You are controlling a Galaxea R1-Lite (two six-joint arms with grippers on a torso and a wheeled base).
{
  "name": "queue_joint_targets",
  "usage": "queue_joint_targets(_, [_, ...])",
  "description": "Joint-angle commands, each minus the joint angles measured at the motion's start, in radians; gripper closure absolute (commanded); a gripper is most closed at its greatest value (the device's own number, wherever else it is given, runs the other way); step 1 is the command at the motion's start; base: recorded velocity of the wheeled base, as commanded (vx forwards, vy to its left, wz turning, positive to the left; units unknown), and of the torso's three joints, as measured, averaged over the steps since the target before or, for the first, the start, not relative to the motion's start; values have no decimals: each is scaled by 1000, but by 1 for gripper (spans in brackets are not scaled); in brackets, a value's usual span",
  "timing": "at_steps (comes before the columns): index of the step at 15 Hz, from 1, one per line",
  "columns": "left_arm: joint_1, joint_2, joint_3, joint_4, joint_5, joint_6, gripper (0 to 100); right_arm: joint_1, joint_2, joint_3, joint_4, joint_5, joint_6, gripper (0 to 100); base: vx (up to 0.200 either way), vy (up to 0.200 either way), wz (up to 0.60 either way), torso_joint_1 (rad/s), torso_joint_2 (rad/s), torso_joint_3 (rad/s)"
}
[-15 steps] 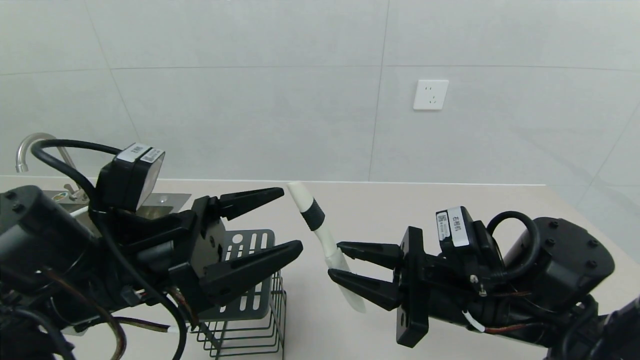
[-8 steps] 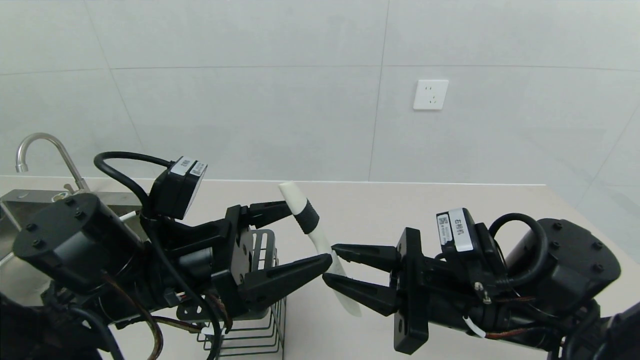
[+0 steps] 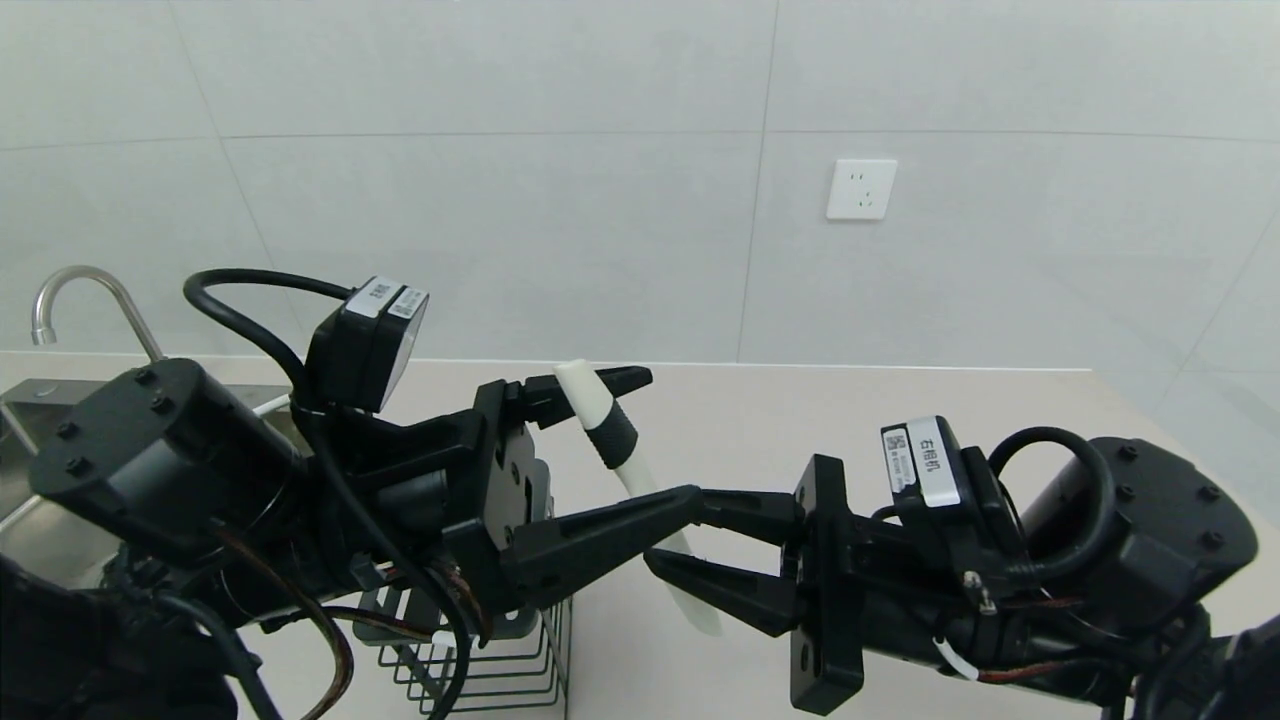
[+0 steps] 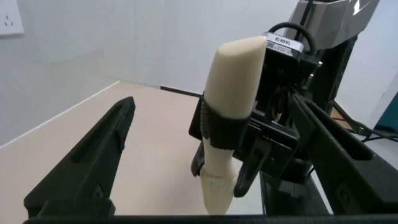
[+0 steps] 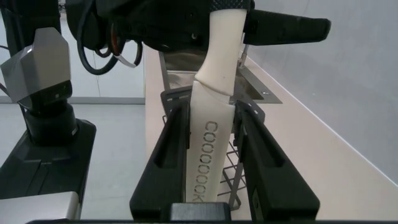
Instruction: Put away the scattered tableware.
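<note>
My right gripper is clamped narrow on the flat, lettered white blade end of a kitchen utensil. The fingers press on the blade's two edges, just below where the blade meets the handle. The utensil is held up in the air above the beige countertop, between the two arms. Its long axis runs steeply upward, leaning away from me and toward my left. The cream handle with its black collar is at the top, and the blade tip points down.

My left gripper is spread wide and holds nothing. One finger is on the far side of the handle and the other on the near side, crossing just in front of the right gripper's upper finger. I cannot tell whether either left finger touches the handle.

I judge this a handover, with the left arm the nearer to the free handle. Closing the left gripper should catch the handle near the collar. A black wire cutlery rack stands below my left arm, beside the sink with its faucet.
</note>
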Motion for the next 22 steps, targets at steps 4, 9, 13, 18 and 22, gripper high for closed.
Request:
queue_joint_targets(4, [-11,-4,-12,-1,0,-1,100,4,-4,-27,-1,0,0,100,0,0,0,0,0,0])
queue_joint_targets(9, [-13,-5,-12,-1,0,2,100,2,-4,-21,-1,-3,1,0,0,0,0,0,0,0])
queue_joint_targets(13, [-11,-7,-11,-1,2,7,100,2,-21,22,-1,-7,0,0,0,0,0,0,0,0])
queue_joint_targets(18, [-2,-14,-12,-1,60,45,100,-42,-263,166,-1,-47,7,0,0,0,0,0,0,0])
queue_joint_targets(22, [4,-34,-14,-1,154,61,100,-293,-590,384,-1,-98,15,100,0,0,0,0,0,0])
